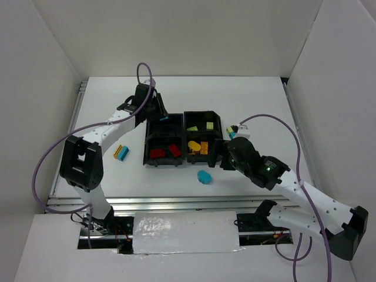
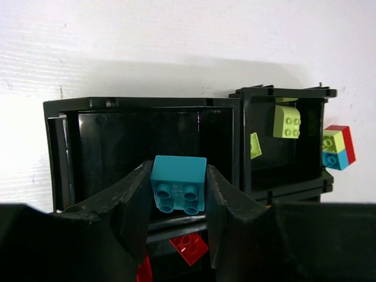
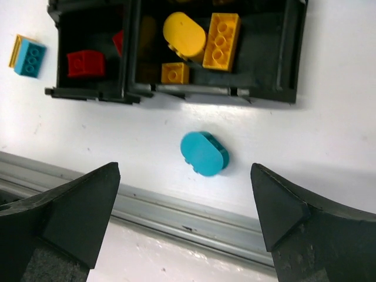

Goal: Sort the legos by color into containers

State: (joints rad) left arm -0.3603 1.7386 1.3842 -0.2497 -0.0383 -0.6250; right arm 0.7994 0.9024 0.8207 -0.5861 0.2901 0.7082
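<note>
Legos [image 3: 220, 41] mostly sorted: left gripper [image 2: 178, 197] clamps a cyan-blue square plastic brick [image 2: 178, 173] over the seemingly empty far-left compartment [image 2: 117, 141] of the black tray [image 2: 282, 93]; next, release it. Right gripper [image 3: 185, 176] gapes above a rounded cyan brick [image 3: 204, 154].

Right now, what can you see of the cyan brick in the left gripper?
The cyan brick is a small, squarish block of glossy plastic, with four round studs on the face toward the wrist camera. It sits level, pinched on both sides by the black fingers of the left gripper, and touches nothing else. It hangs at the far rim of the far-left compartment of the black tray.
</note>
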